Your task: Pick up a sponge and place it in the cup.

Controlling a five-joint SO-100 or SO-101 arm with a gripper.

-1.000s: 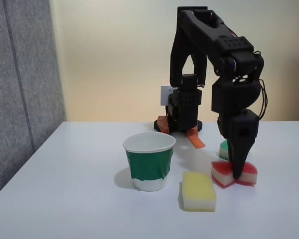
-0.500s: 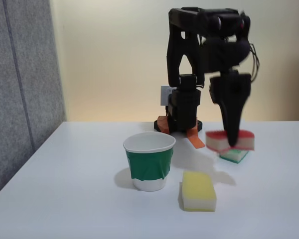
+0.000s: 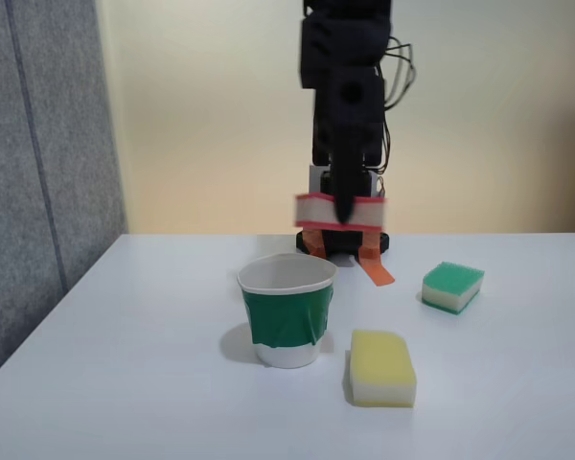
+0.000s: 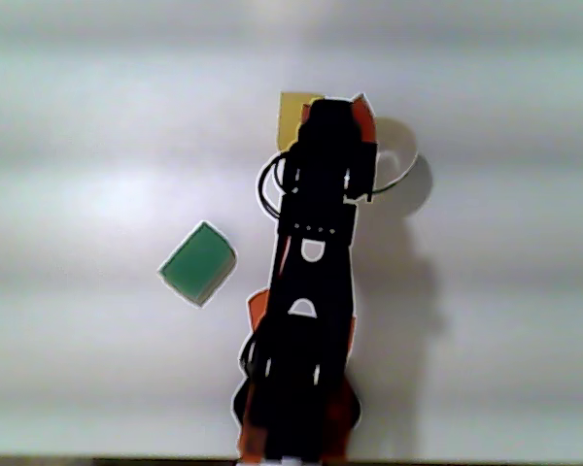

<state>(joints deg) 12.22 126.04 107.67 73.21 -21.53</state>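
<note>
In the fixed view the jaws are pinched on the sponge, the black gripper coming straight down onto its middle so the ends stick out to either side. The sponge is a small rectangular block with a red top, a white middle layer and a thin red bottom edge; it looks blurred here. It hangs clear of the tabletop, above and slightly behind the cup's right rim, apart from the rim. In the other view, looking down, the arm covers most of the sponge, and a sliver of red shows at the gripper's tip beside the cup's white rim. There is one cup, of white paper with a wide green band around its middle and a rolled rim, standing upright near the middle of the tabletop. There are three sponges in all: the red one held in the air, one yellow-topped sponge lying flat just right of the cup toward the tabletop's front edge, and one green-topped sponge lying farther right and back, well apart from the cup. Orange tape marks the tabletop by the arm's base near the back edge.
</note>
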